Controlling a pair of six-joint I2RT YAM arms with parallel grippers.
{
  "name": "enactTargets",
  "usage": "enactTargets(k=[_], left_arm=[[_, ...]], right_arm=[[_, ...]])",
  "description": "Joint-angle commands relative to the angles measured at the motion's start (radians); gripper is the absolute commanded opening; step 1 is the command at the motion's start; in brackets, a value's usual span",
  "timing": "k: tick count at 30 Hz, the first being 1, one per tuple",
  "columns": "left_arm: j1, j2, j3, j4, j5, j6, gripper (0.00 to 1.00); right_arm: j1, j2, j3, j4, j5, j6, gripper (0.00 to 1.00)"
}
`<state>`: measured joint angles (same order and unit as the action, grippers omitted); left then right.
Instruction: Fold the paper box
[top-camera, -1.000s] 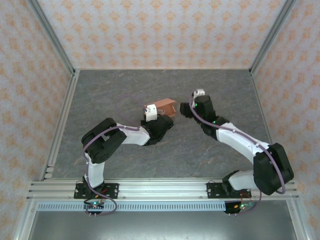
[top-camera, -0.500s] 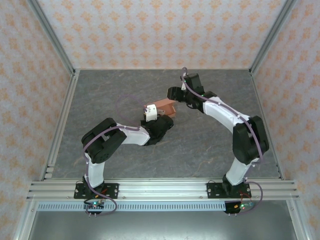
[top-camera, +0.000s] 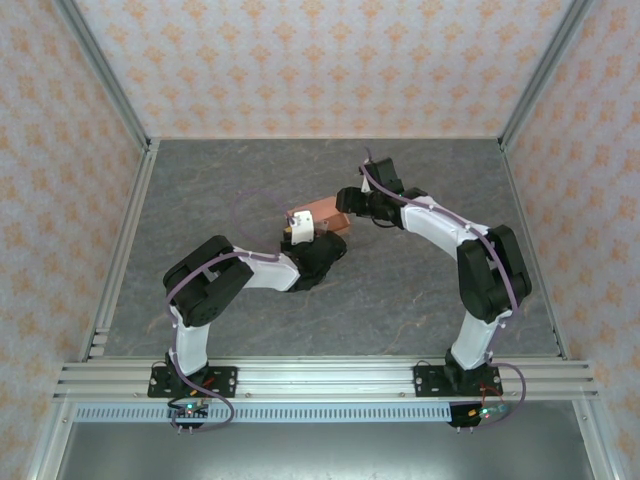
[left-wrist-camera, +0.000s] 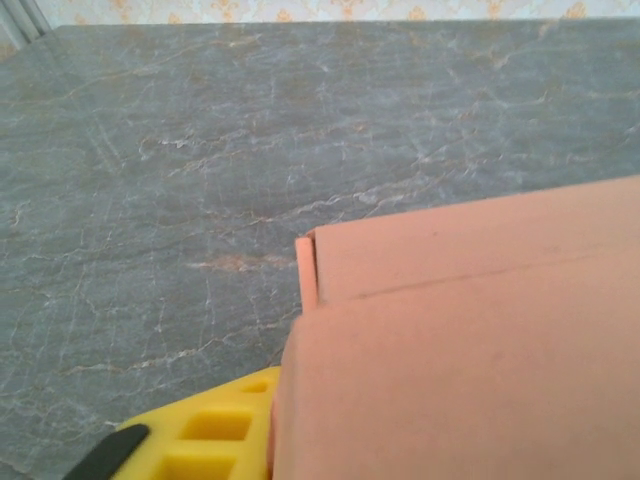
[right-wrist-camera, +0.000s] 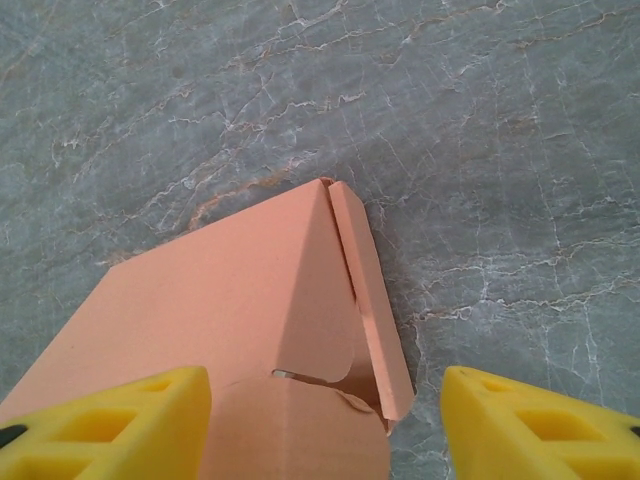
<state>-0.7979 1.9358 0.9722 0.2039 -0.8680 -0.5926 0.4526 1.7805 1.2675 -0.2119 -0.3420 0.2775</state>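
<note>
now the paper box (top-camera: 318, 214) lies in the middle of the bench (top-camera: 220, 180). the right gripper (right-wrist-camera: 325, 390), released, straddles one corner, probably to press its flap in. the left gripper (top-camera: 295, 229) meets the other end, perhaps steadying; its grip i cannot tell.

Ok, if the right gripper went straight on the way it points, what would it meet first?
Probably the paper box: it sits directly ahead of the right gripper, partly between its open fingers. Depth is unclear, but it looks close.
</note>
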Motion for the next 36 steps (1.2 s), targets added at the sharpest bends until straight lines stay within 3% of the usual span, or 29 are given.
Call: enactTargets(k=[1,12,17,23,36], left_arm=[[-0.003,-0.007,-0.018,-0.053,-0.025,0.001,0.27],[-0.025,-0.09,-0.069,-0.076,0.022,0.007,0.39],[-0.034,-0.133,-0.112,-0.094,0.053,0.01,0.56],[-0.038,-0.196,-0.143,-0.144,0.126,0.035,0.61],[-0.052,-0.462,-0.164,-0.42,0.532,0.103,0.66]], right_arm=[[0.004,0.021,-0.018,0.035,0.001,0.017,0.62],[0.005,0.05,-0.028,0.051,0.01,0.015,0.6],[0.005,0.058,-0.03,0.055,0.015,0.014,0.59],[0.007,0.056,-0.014,0.043,0.018,0.014,0.59],[0.007,0.06,0.009,0.025,0.043,0.001,0.57]])
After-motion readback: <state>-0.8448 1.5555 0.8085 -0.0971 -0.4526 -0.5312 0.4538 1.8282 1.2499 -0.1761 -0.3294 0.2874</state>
